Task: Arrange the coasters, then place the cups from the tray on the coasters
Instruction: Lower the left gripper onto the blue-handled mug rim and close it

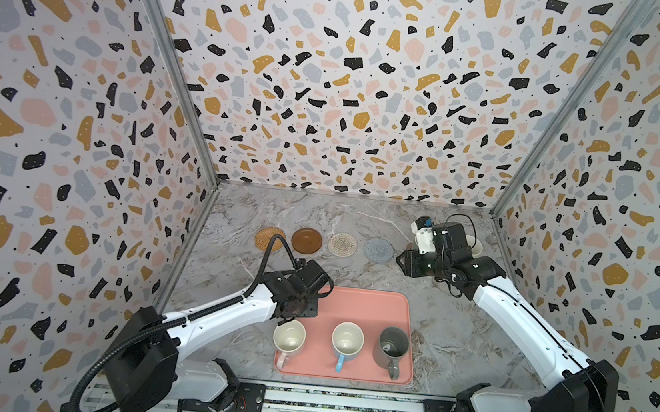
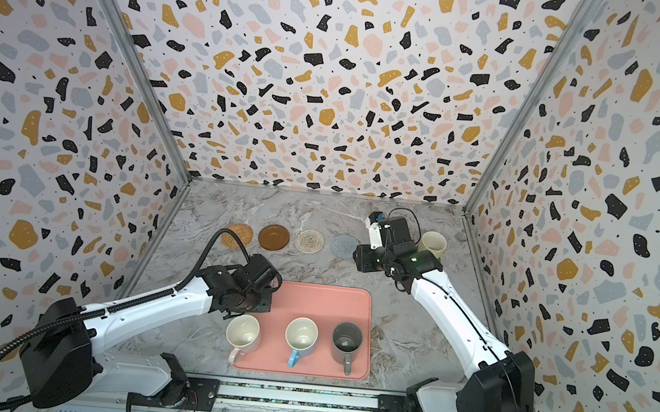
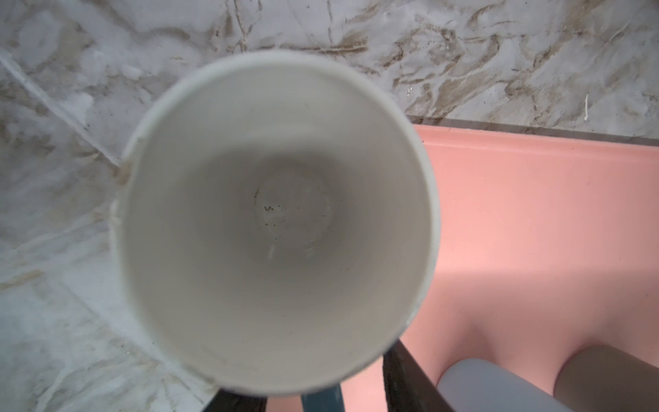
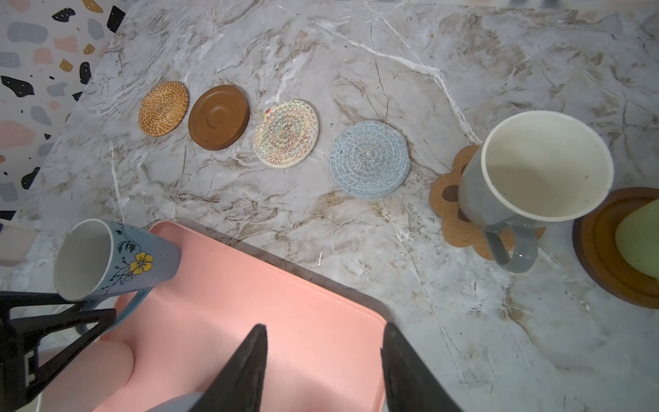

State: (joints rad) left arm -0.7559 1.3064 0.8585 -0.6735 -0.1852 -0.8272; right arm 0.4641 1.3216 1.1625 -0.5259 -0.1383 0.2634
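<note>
Between the left jaws sits the blue cup's handle (image 3: 321,402).

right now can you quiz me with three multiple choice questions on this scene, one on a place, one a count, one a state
1. The grey mug stands on: A the paw-shaped coaster; B the pink tray; C the bare table.
2. Coasters in the row with no cup on them: A two; B four; C six.
3. The right gripper's fingers are: A shut on a mug; B apart, holding nothing; C shut on a coaster.

Answers:
1 A, its base sits on the cork paw shape.
2 B, the orange-tan mat, dark brown disc, beige mat and light-blue mat lie bare.
3 B, nothing is held between them.
</note>
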